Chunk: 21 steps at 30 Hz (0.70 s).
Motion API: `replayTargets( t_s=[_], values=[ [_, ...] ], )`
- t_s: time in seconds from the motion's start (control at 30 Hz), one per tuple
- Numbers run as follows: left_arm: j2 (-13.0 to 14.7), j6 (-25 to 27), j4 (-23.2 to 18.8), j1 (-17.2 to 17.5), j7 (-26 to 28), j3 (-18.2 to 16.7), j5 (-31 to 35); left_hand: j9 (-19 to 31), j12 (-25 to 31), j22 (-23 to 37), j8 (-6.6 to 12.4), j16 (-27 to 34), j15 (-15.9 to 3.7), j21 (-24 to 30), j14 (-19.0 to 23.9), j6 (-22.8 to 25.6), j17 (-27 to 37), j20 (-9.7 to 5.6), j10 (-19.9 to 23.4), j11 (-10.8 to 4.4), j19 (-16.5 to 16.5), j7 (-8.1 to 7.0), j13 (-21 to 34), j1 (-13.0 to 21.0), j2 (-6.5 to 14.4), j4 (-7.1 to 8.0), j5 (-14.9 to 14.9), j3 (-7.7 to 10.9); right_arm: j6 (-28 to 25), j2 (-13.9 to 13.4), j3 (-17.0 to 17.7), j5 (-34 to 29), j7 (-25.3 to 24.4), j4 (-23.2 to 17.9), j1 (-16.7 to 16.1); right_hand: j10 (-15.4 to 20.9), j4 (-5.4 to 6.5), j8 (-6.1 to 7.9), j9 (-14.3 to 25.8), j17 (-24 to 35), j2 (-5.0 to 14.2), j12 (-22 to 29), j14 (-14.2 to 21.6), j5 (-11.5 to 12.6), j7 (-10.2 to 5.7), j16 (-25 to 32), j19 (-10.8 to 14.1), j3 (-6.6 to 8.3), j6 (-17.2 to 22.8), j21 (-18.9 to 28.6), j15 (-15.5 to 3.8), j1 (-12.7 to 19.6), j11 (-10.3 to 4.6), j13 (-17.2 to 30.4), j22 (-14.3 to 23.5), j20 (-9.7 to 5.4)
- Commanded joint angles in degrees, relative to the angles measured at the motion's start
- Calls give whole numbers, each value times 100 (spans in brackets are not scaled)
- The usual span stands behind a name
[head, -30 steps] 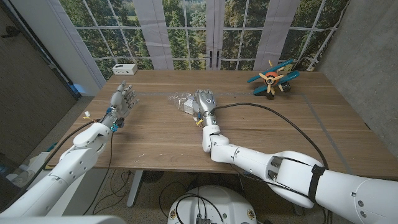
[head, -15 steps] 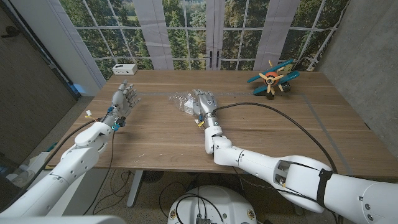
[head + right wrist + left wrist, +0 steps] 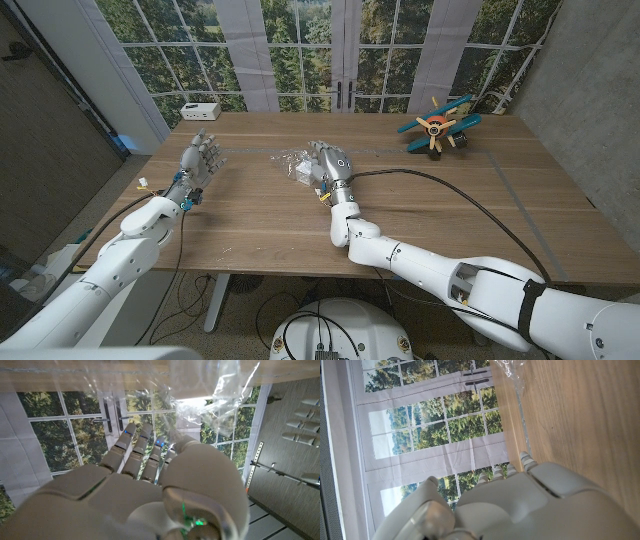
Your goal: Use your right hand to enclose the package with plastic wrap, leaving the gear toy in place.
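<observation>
Since a second ago your right robot hand (image 3: 328,162) has risen a little over the package (image 3: 299,170), and its fingers now curl over the small white block and the crumpled plastic wrap (image 3: 284,158) at the middle of the desk (image 3: 450,210). From the right wrist view the fingers reach into the clear film, but you cannot tell from these pictures whether they have actually pinched it or only press on it. That suggests the wrapping is under way, with the film bunched beside the package, not yet closed around it. Your left robot hand (image 3: 199,160) stands upright at the left of the desk, fingers apart, holding nothing. At the far right, well apart, the gear toy (image 3: 438,124) sits untouched.
</observation>
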Motion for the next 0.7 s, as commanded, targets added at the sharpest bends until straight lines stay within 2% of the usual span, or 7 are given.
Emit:
replayTargets(
  t_s=[0.03,0.2,0.3,0.43,0.57,0.67,0.7],
  values=[
    [-10,15,34,-37,-28,19,-14,23,-1,22,1,32,51,4,-324,-348,17,48,-454,23,17,-43,26,85,35,-18,-38,8,1082,-96,454,254,-450,-315,-269,58,-39,30,16,22,-85,17,72,-71,33,44,90,-31,81,66,-694,-47,25,29,31,5],
    [-14,34,45,-42,-14,16,-29,23,-3,21,0,32,41,5,-323,-352,17,48,-457,23,21,-37,26,90,35,-21,-41,11,1620,-238,312,-33,-523,-241,-242,1010,151,358,41,-12,-138,477,833,-204,123,238,515,-285,1175,281,-646,-569,245,118,61,-35],
    [-20,38,65,-58,-37,24,-37,23,-4,21,0,30,41,6,-324,-353,17,51,-459,21,22,-34,26,93,37,-23,-42,13,1856,-320,284,-81,-385,-263,-256,1123,273,399,40,-22,-130,544,953,-216,147,239,563,-367,1395,318,-610,-793,259,141,69,-85],
    [-16,89,66,-76,-34,33,-59,23,-4,21,1,30,40,6,-322,-354,17,52,-461,22,23,-30,26,97,40,-26,-43,17,2202,-442,215,-186,-193,-307,-261,1330,465,417,35,-99,79,601,1186,-213,119,242,635,-332,1591,376,-622,-994,264,119,82,-264],
    [-23,100,72,-90,-38,41,-66,23,-3,21,0,27,38,6,-326,-359,17,53,-459,25,24,-23,26,103,46,-28,-45,22,2567,-548,198,-184,175,-264,-182,1429,755,397,39,-168,108,587,1307,-233,148,224,654,-379,1687,416,-590,-1311,298,82,93,-322],
    [-37,92,78,-92,-71,35,-96,23,-6,21,-1,25,39,6,-327,-364,17,53,-464,30,24,-24,26,106,50,-30,-46,26,2862,-620,217,-130,472,-197,-128,1415,1195,303,25,-345,-46,440,1221,-227,269,59,548,-675,1764,416,-361,-2084,397,-15,87,-156],
    [-35,94,72,-88,-67,33,-97,23,-5,21,-1,26,37,6,-326,-364,17,53,-462,26,24,-25,26,108,52,-30,-47,28,2917,-640,225,-130,545,-190,-123,1410,1232,297,20,-385,-70,405,1212,-218,335,27,521,-740,1813,409,-307,-2240,450,-37,83,-113]
  ],
)
